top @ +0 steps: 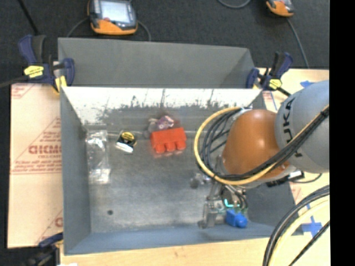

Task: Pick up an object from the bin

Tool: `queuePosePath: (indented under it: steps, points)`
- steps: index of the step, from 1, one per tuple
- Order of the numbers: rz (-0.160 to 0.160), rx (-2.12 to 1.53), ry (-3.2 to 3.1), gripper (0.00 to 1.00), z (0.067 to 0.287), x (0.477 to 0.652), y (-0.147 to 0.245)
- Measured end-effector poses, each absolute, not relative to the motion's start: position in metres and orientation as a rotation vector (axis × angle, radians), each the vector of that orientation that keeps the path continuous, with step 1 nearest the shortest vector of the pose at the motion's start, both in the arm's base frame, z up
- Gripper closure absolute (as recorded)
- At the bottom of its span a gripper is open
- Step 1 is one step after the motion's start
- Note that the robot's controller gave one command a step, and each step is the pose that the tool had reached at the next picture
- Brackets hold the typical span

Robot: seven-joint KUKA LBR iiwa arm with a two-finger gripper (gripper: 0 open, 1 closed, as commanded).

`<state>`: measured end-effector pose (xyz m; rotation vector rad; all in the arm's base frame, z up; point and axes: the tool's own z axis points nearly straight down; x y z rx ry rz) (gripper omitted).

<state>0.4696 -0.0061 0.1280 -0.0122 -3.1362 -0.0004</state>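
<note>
Gripper sits low at about five o'clock in the grey bin, close to the front wall, under the arm's orange cover and its loop of cables; whether it is open or closed cannot be told from this angle, and nothing can be seen held in it.

One small blue piece, rounded and lumpy, lies just beside the gripper at its four o'clock, close against the bin's front wall; whether the two touch cannot be told.

Well apart from the gripper, near the middle of the floor towards twelve o'clock, lies one red block with three rounded bumps along its near edge; behind it, touching its far edge at twelve o'clock, is one pale pinkish crumpled bit.

At ten o'clock lies one small piece in black, yellow and white, apart from the red block; at nine o'clock, by the left wall, lies one clear plastic packet.

That makes five loose things, one of each kind, spread out singly and not heaped.
</note>
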Motion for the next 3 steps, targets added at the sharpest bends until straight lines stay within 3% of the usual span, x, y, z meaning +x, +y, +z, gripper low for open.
queuePosePath:
  steps: [1, 2, 3]
  points:
    - [0.005, -0.105, -3.158, 0.0, 0.07, 0.475, -0.08]
    - [0.002, -0.093, -3.15, 1.0, 0.072, 0.473, -0.077]
    - [0.005, -0.048, -3.154, 1.0, 0.233, 0.496, -0.079]
